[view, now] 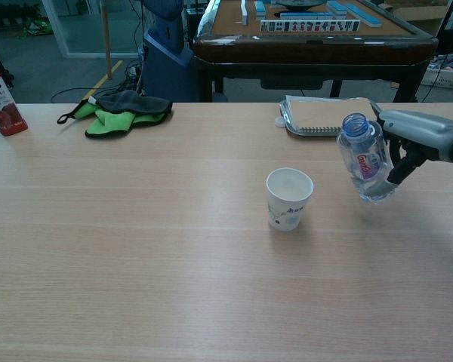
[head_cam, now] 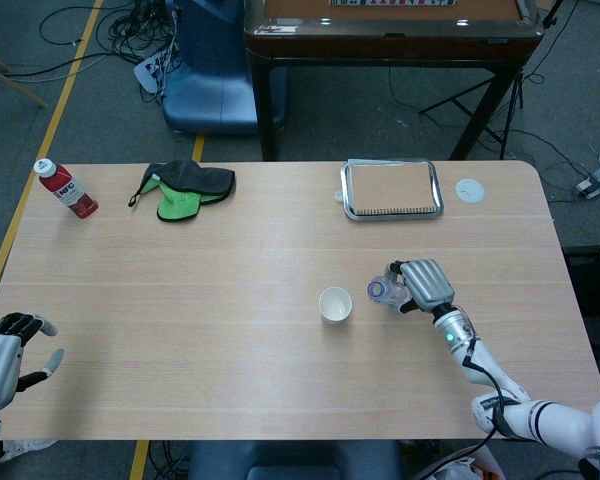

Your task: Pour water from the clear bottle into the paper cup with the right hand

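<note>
A white paper cup (head_cam: pixel 334 304) (view: pixel 289 198) stands upright near the middle of the table. To its right, my right hand (head_cam: pixel 426 284) (view: pixel 412 140) holds the uncapped clear bottle (head_cam: pixel 387 291) (view: pixel 366 159) nearly upright, its base just above the tabletop and its mouth tipped slightly toward the cup. A little water shows in the bottle's bottom. My left hand (head_cam: pixel 0 362) hangs at the table's front left corner with fingers apart and nothing in it; the chest view does not show it.
A red NFC juice bottle (head_cam: pixel 66 188) (view: pixel 1 98) stands at the far left. A black and green cloth (head_cam: pixel 183 187) (view: pixel 117 111) lies behind the cup's left. A metal tray with a notebook (head_cam: pixel 391 188) (view: pixel 322 114) and a white lid (head_cam: pixel 469 189) sit at the back right.
</note>
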Controlling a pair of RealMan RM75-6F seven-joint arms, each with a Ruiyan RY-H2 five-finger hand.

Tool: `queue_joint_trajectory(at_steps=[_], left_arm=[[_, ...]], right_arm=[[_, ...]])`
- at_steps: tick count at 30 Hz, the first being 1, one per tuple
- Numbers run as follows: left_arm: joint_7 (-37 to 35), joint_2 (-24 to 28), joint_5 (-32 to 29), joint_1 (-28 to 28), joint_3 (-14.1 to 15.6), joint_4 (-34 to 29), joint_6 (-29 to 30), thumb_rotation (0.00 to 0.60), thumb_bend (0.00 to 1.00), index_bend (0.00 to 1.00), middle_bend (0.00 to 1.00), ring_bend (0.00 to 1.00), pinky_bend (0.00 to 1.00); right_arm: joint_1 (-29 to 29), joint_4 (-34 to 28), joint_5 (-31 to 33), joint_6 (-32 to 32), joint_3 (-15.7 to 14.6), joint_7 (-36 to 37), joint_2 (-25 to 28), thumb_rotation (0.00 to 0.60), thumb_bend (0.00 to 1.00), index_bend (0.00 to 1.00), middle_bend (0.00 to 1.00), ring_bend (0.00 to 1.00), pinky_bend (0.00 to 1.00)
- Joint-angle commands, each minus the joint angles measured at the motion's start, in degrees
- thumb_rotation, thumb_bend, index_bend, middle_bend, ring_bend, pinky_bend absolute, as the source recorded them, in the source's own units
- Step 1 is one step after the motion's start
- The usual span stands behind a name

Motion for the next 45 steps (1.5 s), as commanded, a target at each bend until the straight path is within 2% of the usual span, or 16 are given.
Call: queue_joint_trajectory(at_steps=[1, 14, 26, 35, 45], left_arm=[[0.03, -0.01, -0.03, -0.02, -0.01, 0.05, -0.03, 0.600, 0.24, 0.50, 0.45, 0.33, 0.60], [-0.12, -0.06, -0.14, -0.06, 0.06, 0.18, -0.23, 0.600, 0.24, 0.50, 0.45, 0.33, 0.60], [-0.04, -0.05, -0.03, -0.04, 0.15, 0.11, -0.20, 0.600, 0.24, 0.50, 0.45, 0.33, 0.60], [-0.13, -0.05, -0.02, -0.04, 0.14, 0.14, -0.18, 0.600, 0.24, 0.50, 0.45, 0.33, 0.60], [-0.12, -0.02, -0.03, 0.00, 0.17, 0.12, -0.14, 0.600, 0.24, 0.50, 0.45, 0.33, 0.60]], right_arm=[[-2.13, 5.52, -4.09, 2.12, -0.16, 6.14, -3.37, 0.600, 0.02, 0.62, 0.58, 0.52, 0.57], [-4.95, 18.31, -9.41, 5.43, 0.67, 20.85, -11.15, 0.600, 0.02, 0.62, 0.56, 0.51, 0.57], [-6.49, 26.88, -10.54, 6.29, 2.22, 31.62, -17.18, 0.600, 0.01, 0.62, 0.53, 0.48, 0.57], [-6.94, 30.21, -10.65, 4.60, 2.86, 36.98, -19.32, 0.600, 0.00, 0.62, 0.52, 0.46, 0.57], [-7.05, 31.06, -11.59, 3.46, 2.81, 38.86, -19.28, 0.600, 0.00, 0.62, 0.45, 0.40, 0.57]])
